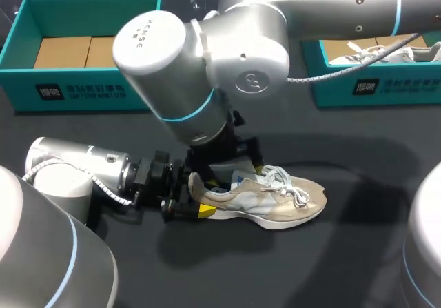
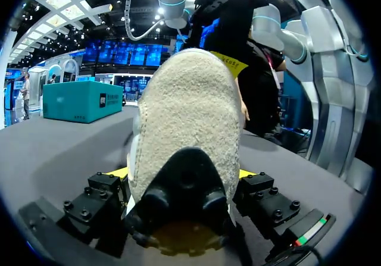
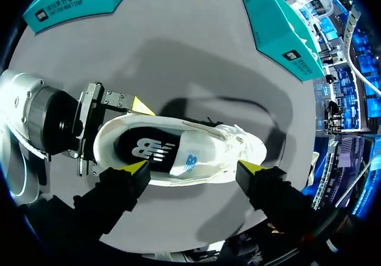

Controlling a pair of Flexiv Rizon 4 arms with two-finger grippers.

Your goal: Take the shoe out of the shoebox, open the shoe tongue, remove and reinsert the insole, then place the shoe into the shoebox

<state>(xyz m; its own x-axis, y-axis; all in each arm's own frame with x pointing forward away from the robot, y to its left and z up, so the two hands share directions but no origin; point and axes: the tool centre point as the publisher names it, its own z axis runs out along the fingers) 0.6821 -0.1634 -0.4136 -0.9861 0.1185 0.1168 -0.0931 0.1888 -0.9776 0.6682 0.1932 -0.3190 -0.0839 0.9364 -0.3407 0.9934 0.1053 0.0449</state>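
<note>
A beige and white sneaker [image 1: 275, 201] lies on its sole in the middle of the black table, toe pointing right. My left gripper [image 1: 200, 198] comes in low from the left, and its fingers clasp the heel [image 2: 190, 117] from both sides. The right gripper [image 3: 193, 171] hangs open just above the shoe's mouth, touching nothing. Under it, the shoe [image 3: 196, 141] shows its insole [image 3: 149, 150], black at the heel with a white logo, lying inside. In the head view the right wrist [image 1: 234, 170] hides part of the shoe's opening.
An open teal shoebox [image 1: 21, 39] with cardboard inside stands at the back left. A second teal box [image 1: 344, 80] at the back right holds another pale shoe [image 1: 375, 53]. The bulky right arm [image 1: 207, 53] spans the table's middle.
</note>
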